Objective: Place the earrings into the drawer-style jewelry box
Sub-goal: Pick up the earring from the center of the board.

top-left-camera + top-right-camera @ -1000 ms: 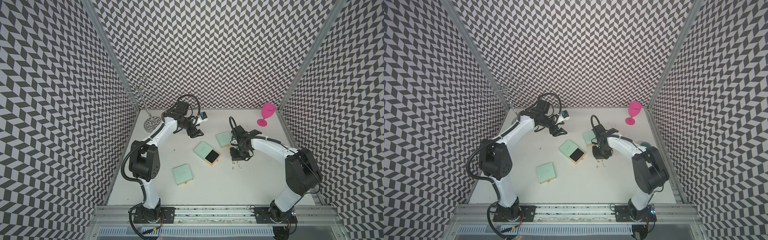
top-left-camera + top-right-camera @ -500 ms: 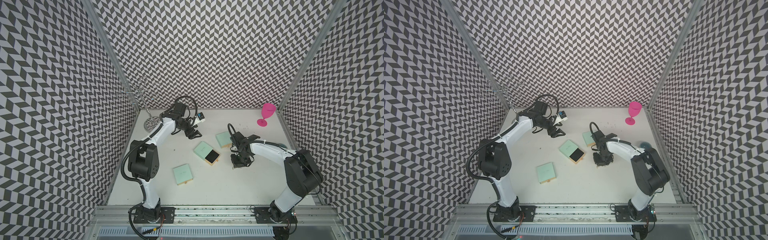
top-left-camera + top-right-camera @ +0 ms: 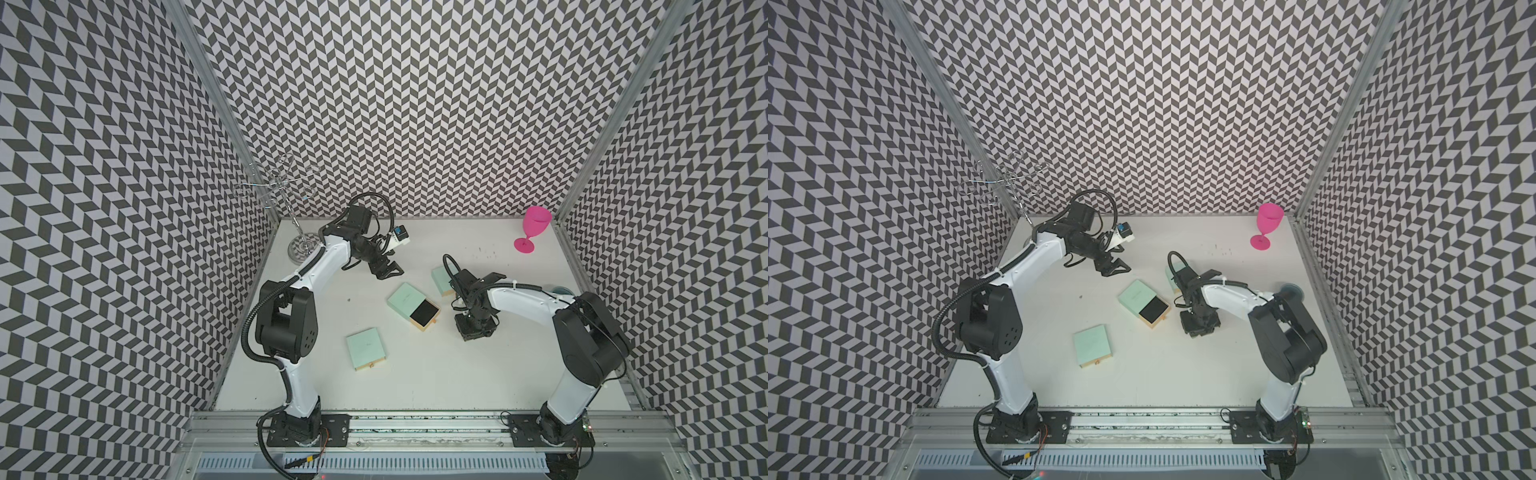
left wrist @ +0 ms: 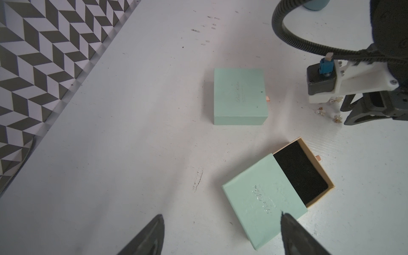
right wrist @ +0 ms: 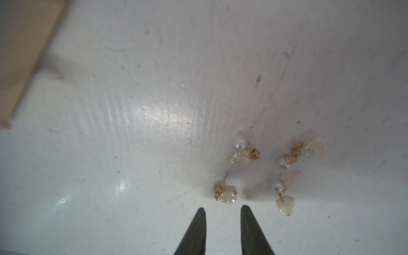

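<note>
Front edge: closed mint box (image 3: pixel 367 348). Mid-table: drawer-style jewelry box (image 3: pixel 413 305), drawer half out, black lining showing. Beside it right gripper (image 5: pixel 223 209) pointing down, tips narrowly parted, empty. Four earrings (image 5: pixel 225 194) on table (image 5: pixel 132 88) just past tips, outside box. Third mint box (image 3: pixel 440 280) behind. Left gripper (image 3: pixel 386 272) farther back, spread wide, empty. Back: pink goblet (image 3: pixel 532 230), wire stand (image 3: pixel 286 195).

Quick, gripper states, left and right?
Left gripper: open, holding nothing.
Right gripper: slightly open, holding nothing; earrings lie just ahead of it.
</note>
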`<act>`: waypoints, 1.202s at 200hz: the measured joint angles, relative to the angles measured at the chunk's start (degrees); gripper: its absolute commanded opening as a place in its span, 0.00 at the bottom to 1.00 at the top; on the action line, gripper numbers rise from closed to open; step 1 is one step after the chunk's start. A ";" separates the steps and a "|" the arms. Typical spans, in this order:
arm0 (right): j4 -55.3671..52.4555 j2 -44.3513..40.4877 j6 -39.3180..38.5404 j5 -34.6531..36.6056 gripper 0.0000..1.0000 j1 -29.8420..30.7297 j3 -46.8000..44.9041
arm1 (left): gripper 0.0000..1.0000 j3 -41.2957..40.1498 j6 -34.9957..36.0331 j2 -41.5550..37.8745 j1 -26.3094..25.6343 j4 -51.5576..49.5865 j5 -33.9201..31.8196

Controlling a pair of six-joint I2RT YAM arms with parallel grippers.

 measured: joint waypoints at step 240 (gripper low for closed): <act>-1.97 2.91 -0.15 3.56 0.16 2.12 3.45 | 0.85 -2.58 0.00 -1.49 0.26 0.11 0.02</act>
